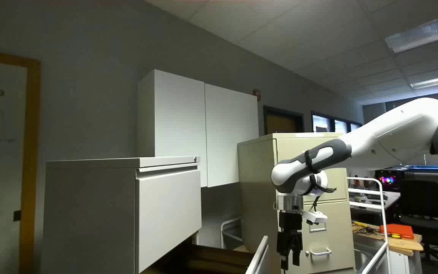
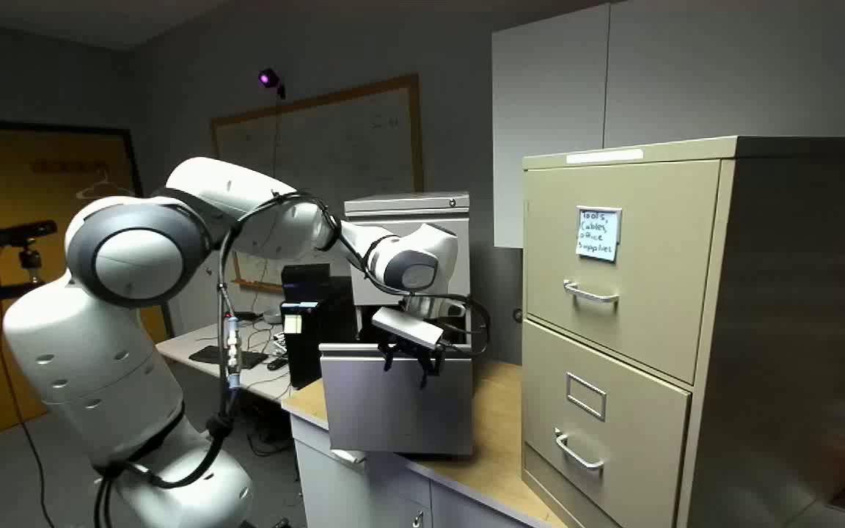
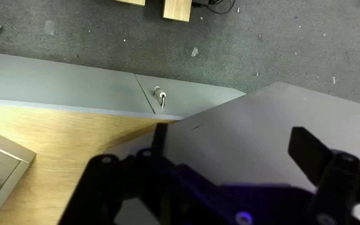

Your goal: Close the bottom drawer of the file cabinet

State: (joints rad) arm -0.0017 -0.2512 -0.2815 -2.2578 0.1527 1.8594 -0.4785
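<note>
The pale grey file cabinet [image 1: 89, 213] shows in both exterior views [image 2: 400, 203]. Its bottom drawer [image 1: 259, 257] is pulled well out, with the dark inside showing. The plain front of the bottom drawer [image 2: 393, 414] faces the arm and also fills the right of the wrist view [image 3: 277, 106]. My gripper [image 1: 290, 262] points down just outside the drawer front. In an exterior view the gripper [image 2: 409, 370] overlaps the front's upper part; I cannot tell whether they touch. In the wrist view the fingers [image 3: 230, 131] are wide apart, with nothing held between them.
The cabinet's upper drawer front [image 1: 169, 213] is above the bottom drawer. A beige cabinet [image 2: 620, 271] with handles stands beside it on a wooden counter [image 2: 499, 433]. White cupboards [image 1: 179, 121] hang on the wall. A desk [image 2: 206, 345] with a computer stands behind.
</note>
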